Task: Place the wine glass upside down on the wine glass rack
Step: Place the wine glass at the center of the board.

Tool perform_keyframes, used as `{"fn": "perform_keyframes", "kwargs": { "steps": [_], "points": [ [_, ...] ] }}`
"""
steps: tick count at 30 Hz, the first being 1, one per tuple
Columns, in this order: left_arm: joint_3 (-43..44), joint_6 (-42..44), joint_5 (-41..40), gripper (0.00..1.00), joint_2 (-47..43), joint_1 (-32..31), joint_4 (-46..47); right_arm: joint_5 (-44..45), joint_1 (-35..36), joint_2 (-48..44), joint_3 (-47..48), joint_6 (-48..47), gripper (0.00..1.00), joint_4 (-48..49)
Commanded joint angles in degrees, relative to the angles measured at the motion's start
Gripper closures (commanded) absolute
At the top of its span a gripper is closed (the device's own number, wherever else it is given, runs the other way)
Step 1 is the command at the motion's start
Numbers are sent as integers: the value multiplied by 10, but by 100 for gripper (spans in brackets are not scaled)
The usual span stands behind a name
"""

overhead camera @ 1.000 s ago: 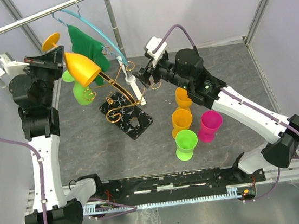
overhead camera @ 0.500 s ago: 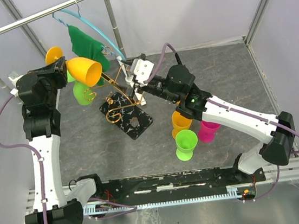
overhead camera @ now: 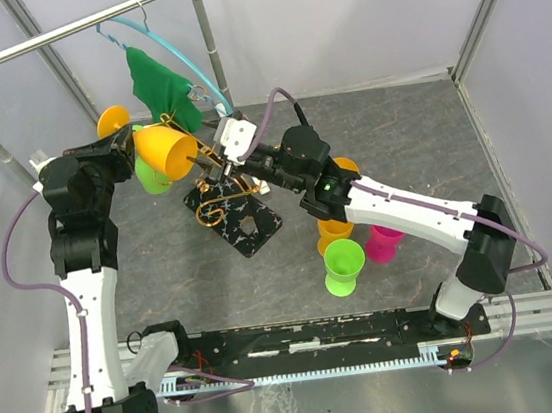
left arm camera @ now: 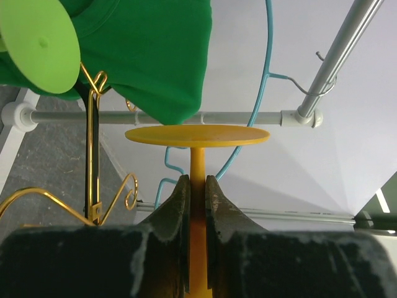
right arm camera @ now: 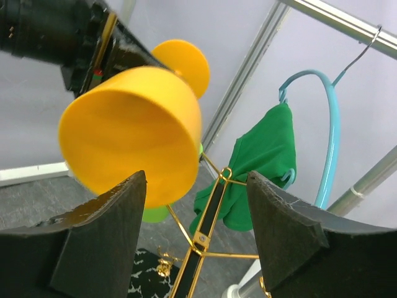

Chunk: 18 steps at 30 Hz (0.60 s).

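My left gripper [overhead camera: 134,140] [left arm camera: 198,181] is shut on the stem of a yellow wine glass [overhead camera: 168,149] [left arm camera: 197,135]. It holds the glass tilted, with its mouth toward the rack and its foot up and back. The wine glass rack [overhead camera: 213,166] [right arm camera: 208,226] is a gold scrolled stand on a black marbled base [overhead camera: 243,221]. A green glass [overhead camera: 151,174] hangs on it. My right gripper [overhead camera: 213,170] [right arm camera: 196,186] is open, with its fingers either side of the gold stem. The yellow bowl [right arm camera: 130,136] hangs just above the left finger.
A green cloth [overhead camera: 162,84] on a blue hanger [overhead camera: 194,70] hangs from the white rail [overhead camera: 63,29] right behind the rack. Orange [overhead camera: 336,227], green [overhead camera: 344,264] and pink [overhead camera: 388,235] glasses stand on the table to the right, under my right arm.
My right arm has swung left to the rack, its jaws narrowing a little. My left gripper has brought the yellow glass down and right, closer to the rack.
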Motion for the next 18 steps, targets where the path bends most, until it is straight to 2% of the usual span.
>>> {"fn": "perform_keyframes", "kwargs": {
  "steps": [1, 9, 16, 18],
  "points": [
    [-24, -22, 22, 97, -35, 2, 21, -2, 6, 10, 43, 6, 32, 59],
    [-39, -24, 27, 97, -50, 3, 21, -5, 12, 23, 61, 13, 76, 57],
    [-41, -29, 29, 97, -51, 2, 23, -7, 15, 17, 63, 12, 93, 36],
    [-43, -29, 29, 93, -52, 2, 28, -4, 14, 18, 64, 13, 99, 33]
  ]
}}
